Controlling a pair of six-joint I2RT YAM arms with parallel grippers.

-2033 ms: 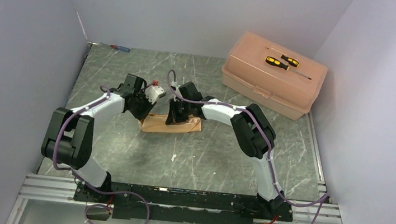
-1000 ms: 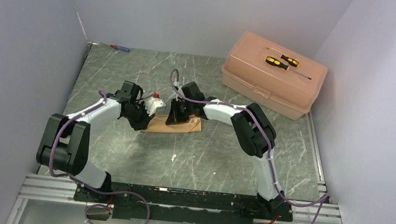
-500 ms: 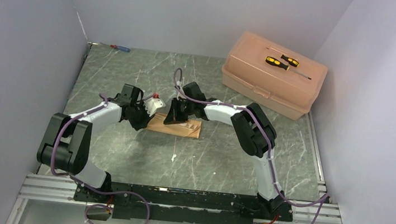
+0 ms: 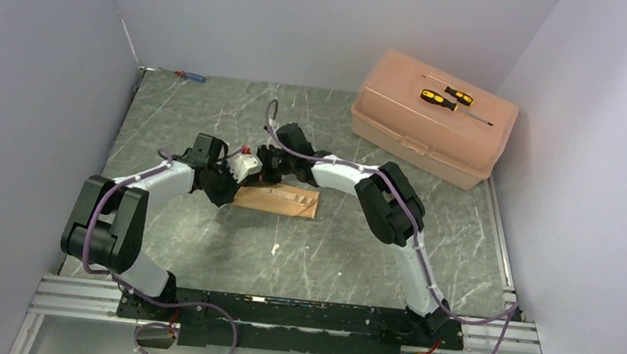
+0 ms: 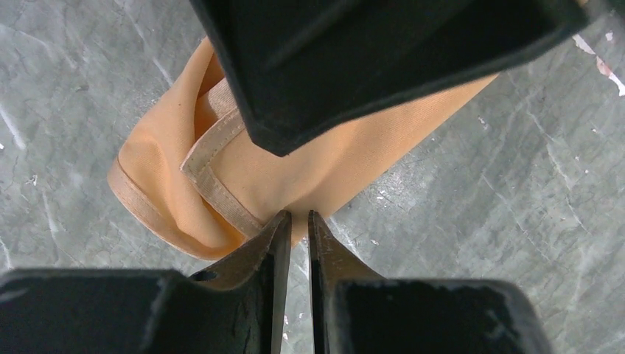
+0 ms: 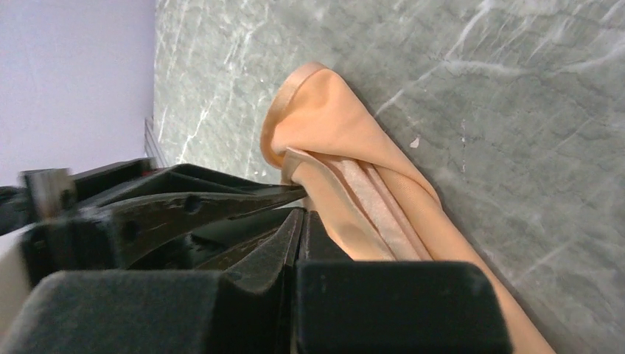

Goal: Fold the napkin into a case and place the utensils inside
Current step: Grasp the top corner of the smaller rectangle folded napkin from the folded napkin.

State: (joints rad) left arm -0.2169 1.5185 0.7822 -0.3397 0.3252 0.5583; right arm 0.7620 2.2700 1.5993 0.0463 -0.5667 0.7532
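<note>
The peach-orange napkin [image 4: 285, 199] lies mid-table, folded into a narrow flat case with stepped flaps. My left gripper [image 4: 235, 189] is low at its left end. In the left wrist view its jaws [image 5: 297, 217] are nearly together, over the napkin's [image 5: 177, 169] near edge. My right gripper [image 4: 268, 170] hangs just behind that same end, shut and empty [image 6: 302, 217], beside the bunched cloth [image 6: 346, 155]. The left fingers [image 6: 221, 205] cross in front of it. The utensils are out of view.
A hard pink plastic box [image 4: 428, 119] stands at the back right with two yellow-and-black screwdrivers [image 4: 446, 97] on its lid. A red-and-blue screwdriver [image 4: 189, 76] lies in the back left corner. Walls close in on three sides.
The left arm has come down to the napkin's left end. The right gripper has left the napkin's middle and moved left and back. The napkin now lies flatter.
</note>
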